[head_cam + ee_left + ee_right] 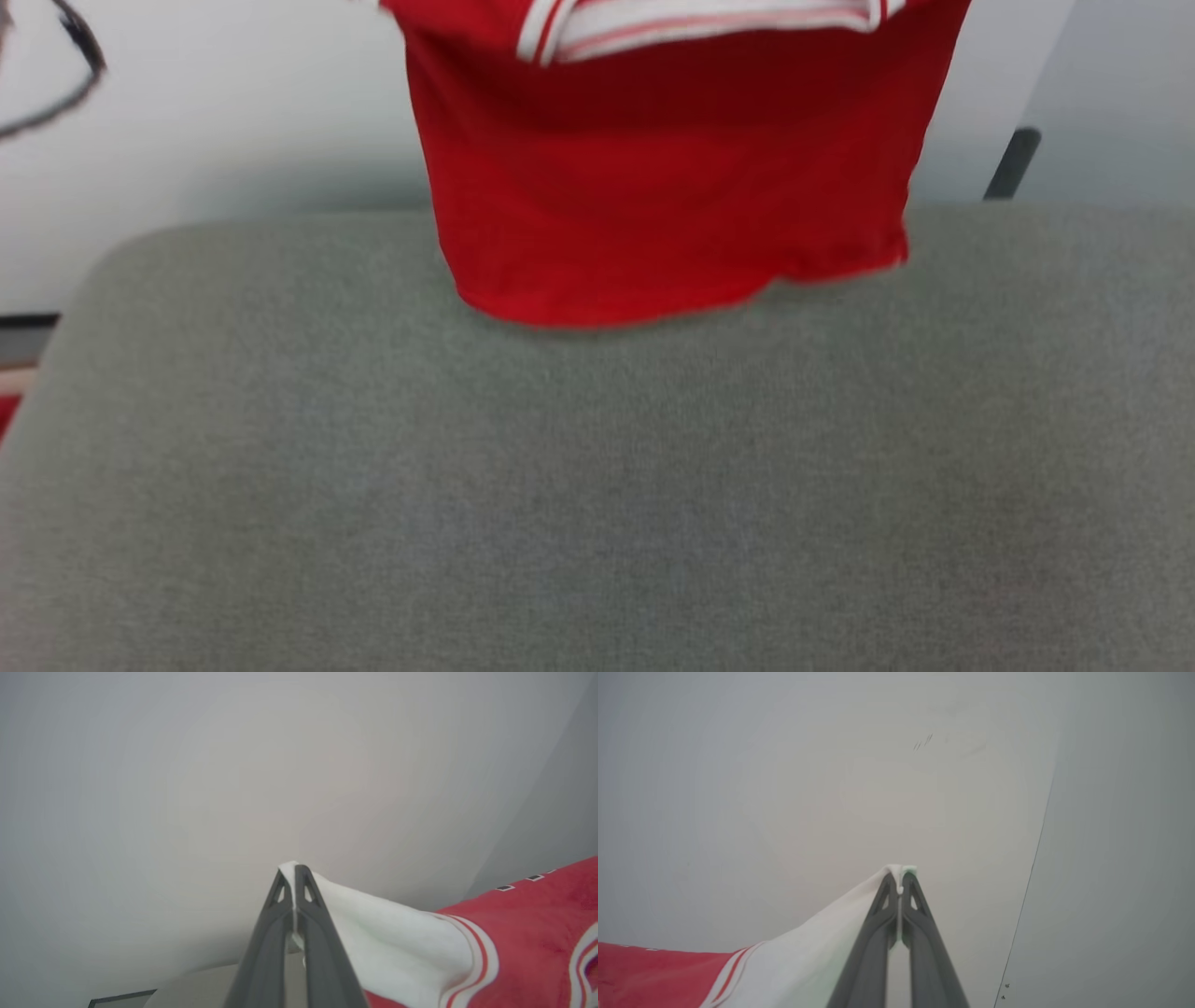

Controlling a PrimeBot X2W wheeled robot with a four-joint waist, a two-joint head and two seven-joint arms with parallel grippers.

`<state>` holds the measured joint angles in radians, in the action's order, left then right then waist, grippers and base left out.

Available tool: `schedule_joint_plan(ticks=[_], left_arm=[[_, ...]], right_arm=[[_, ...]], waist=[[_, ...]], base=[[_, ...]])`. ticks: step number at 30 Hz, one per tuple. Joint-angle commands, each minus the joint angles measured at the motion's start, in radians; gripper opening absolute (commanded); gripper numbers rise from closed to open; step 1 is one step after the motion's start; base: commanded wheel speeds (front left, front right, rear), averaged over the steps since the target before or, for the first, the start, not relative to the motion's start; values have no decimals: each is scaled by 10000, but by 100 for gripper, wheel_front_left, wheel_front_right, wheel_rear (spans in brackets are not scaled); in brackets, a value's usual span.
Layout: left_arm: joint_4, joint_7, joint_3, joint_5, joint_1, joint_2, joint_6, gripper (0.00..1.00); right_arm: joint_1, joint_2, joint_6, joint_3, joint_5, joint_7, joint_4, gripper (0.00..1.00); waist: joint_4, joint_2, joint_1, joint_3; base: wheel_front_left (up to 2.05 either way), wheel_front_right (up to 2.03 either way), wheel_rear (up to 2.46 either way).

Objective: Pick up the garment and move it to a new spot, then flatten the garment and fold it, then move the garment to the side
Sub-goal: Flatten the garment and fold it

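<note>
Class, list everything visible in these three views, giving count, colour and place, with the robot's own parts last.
garment: one, red with white striped trim, hanging at the padded surface's far edge.
padded surface: one, grey, lower head view.
cable: one, dark, upper left, before the wall.
bar: one, dark, far right.
wall: one, pale, behind everything.
left gripper: one, dark, shut on the garment's white edge.
right gripper: one, dark, shut on the garment's other white edge.

The garment point(672, 187) runs off the top edge, its hem seemingly blurred.
</note>
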<state>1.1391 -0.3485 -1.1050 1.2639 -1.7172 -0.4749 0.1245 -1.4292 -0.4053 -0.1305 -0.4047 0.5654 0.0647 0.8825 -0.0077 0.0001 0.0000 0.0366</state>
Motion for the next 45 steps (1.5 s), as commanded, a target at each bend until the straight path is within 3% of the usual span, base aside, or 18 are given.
schedule_joint_plan(ticks=[1, 7, 11, 13, 19, 23, 28, 36, 45], left_arm=[[6, 227, 16, -125, -359, 61, 54, 0], [18, 1208, 44, -491, -1526, 401, 62, 0], [66, 2168, 127, -715, -2214, 656, 65, 0], [50, 2719, 201, -801, -2719, 836, 65, 0], [168, 3918, 486, -772, -3359, 1271, 62, 0], [212, 4517, 639, -714, -3667, 1531, 58, 0], [225, 4973, 711, -554, -3480, 1599, 68, 0], [445, 4947, 552, -357, -2649, 1502, 62, 0], [496, 4533, 346, 21, -1175, 1526, 62, 0]], right_arm=[[-288, -62, -3, -267, -19, -306, 17, 0], [-1514, -363, -2, -749, -913, -2026, 401, 0], [-2429, -487, -2, -420, -2003, -3131, 1022, 0], [-2874, -624, 0, -25, -2670, -3269, 1125, 0], [-2931, -800, 3, 1543, -4603, -3292, -212, 0], [-2579, -590, 3, 2742, -5991, -3284, -1225, 0], [-2077, -232, 3, 3703, -6959, -3286, -1643, 0], [-1374, 277, 3, 4251, -7153, -3287, -1296, 0], [-263, 154, 3, 3713, -6051, -3289, -519, 0]], waist=[[-148, -1, 0, 1101], [-120, -1, 0, 3030], [26, -1, 0, 4172], [168, -1, 0, 4729], [617, -1, 0, 5894], [934, -1, 0, 6639], [1138, -1, 0, 7210], [1178, -1, 0, 7401], [1332, -1, 0, 6252]], base=[[0, 0, 0], [0, 0, 0], [0, 0, 0], [0, 0, 0], [0, 0, 0], [0, 0, 0], [0, 0, 0], [0, 0, 0], [0, 0, 0]])
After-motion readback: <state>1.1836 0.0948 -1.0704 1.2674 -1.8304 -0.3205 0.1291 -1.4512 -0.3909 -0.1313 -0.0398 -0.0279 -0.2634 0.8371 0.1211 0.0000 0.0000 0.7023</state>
